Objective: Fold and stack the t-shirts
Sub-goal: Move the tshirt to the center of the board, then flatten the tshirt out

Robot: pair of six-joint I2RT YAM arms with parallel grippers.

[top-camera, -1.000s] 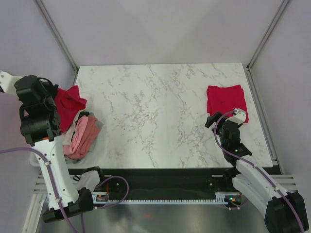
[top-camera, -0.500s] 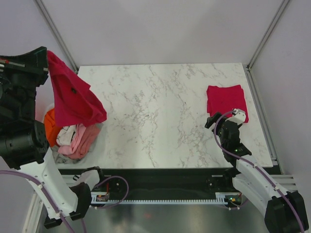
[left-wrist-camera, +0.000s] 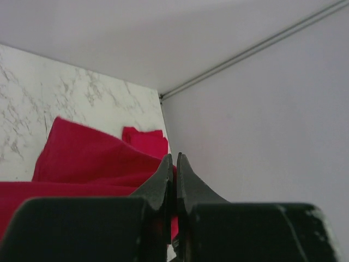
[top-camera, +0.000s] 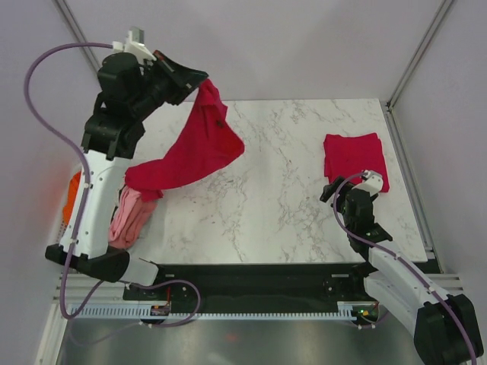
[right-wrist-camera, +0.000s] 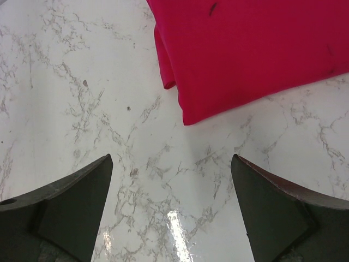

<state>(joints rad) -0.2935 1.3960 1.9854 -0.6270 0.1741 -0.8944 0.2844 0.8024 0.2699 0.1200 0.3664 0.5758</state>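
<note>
**Left arm.** The left gripper (top-camera: 199, 78) is standing raised high above the rear left part of the white marble-patterned table (top-camera: 266, 198). Its jaws are pressing together on a pinch of the unfolded crimson-red cloth t-shirt (top-camera: 194, 148). In the left wrist view, the two black fingers (left-wrist-camera: 163, 177) are meeting tip to tip, with red cloth showing between and below them.

**Held t-shirt.** The unfolded crimson-red cloth t-shirt is hanging from the left gripper. It is draping down and toward the left, to the right of the arm's white link. Its lower end is lying over the table's left edge, just above a heap of pale pink garments (top-camera: 128, 217). Whether the lower end is touching the table cannot be told. A patch of orange cloth (top-camera: 71, 194) is showing beside the heap, to the left of the arm.

**Right arm.** The right gripper (right-wrist-camera: 170, 164) is hovering low over the right side of the table. Its jaws are standing wide apart, with only bare table surface between them.

**Folded t-shirt.** The folded crimson-red cloth t-shirt (top-camera: 354, 158) is lying flat on the table near the right edge. In the right wrist view, its near corner is lying just ahead of the fingertips, apart from both.
</note>
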